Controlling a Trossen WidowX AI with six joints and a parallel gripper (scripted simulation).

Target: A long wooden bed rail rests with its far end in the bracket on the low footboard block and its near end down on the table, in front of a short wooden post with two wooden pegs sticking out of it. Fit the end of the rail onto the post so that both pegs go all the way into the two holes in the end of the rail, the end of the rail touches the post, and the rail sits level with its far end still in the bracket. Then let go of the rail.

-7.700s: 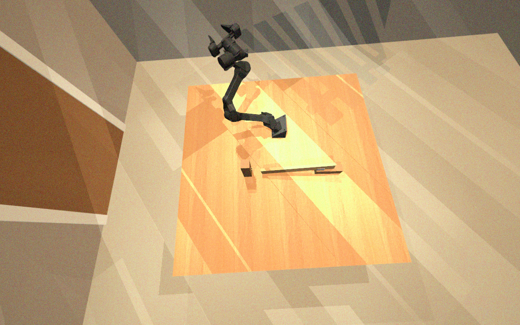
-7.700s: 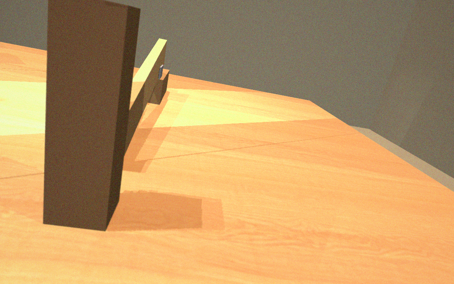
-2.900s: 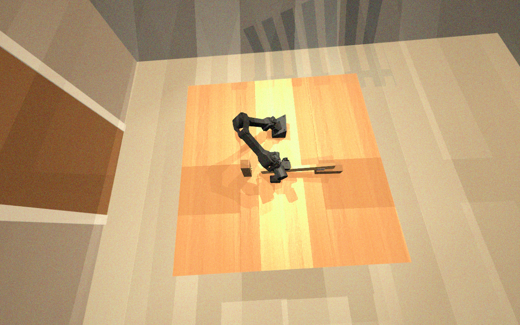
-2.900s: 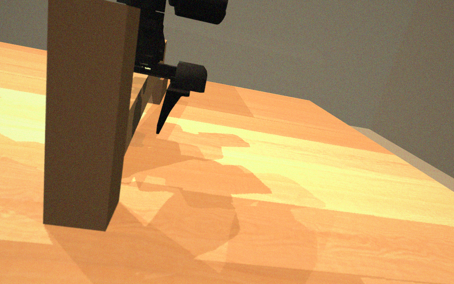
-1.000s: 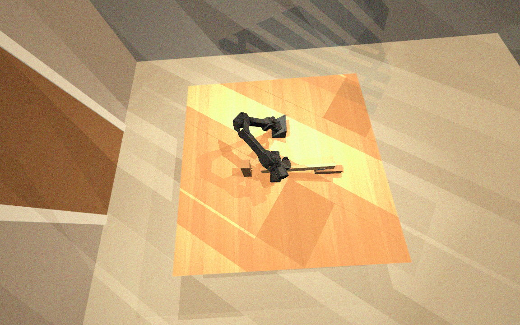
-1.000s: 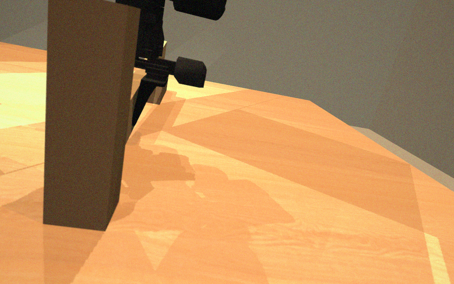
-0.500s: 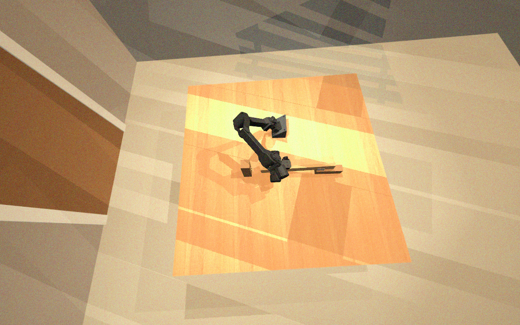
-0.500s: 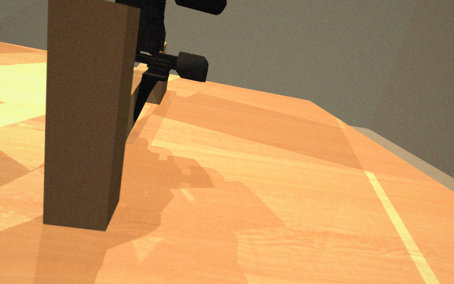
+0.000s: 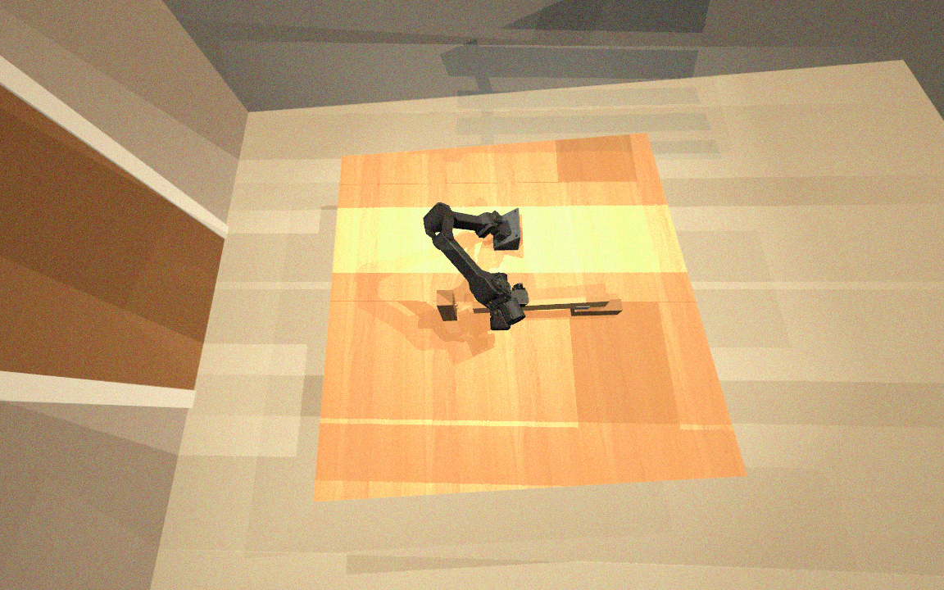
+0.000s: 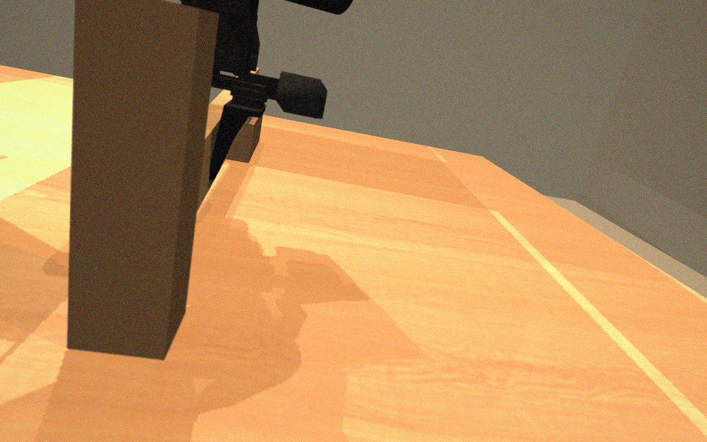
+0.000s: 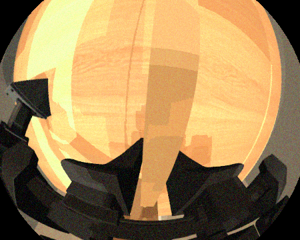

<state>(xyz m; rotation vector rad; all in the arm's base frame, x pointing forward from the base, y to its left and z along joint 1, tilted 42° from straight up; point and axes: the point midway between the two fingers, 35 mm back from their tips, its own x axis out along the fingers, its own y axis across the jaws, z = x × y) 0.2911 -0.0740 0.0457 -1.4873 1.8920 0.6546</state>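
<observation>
The long wooden rail [image 9: 560,306] [image 11: 173,87] runs from the low footboard block [image 9: 601,311] [image 10: 245,142] toward the wooden post [image 9: 447,305] [image 10: 131,181]. My gripper [image 9: 502,311] [image 11: 152,141] is shut on the rail near its post end, with one finger on each side. The post stands upright, and a visible gap separates it from the rail's near end. The pegs show only as tiny marks on the post's rail side in the top view. The rail's far end lies at the block; its seating in the bracket is too small to judge. The holes are hidden.
The arm's base [image 9: 508,229] [image 11: 33,97] stands behind the rail, and the arm arches over from the post side. The wooden table panel [image 9: 460,455] lies beneath everything. Shadows of the arm and rail cross it.
</observation>
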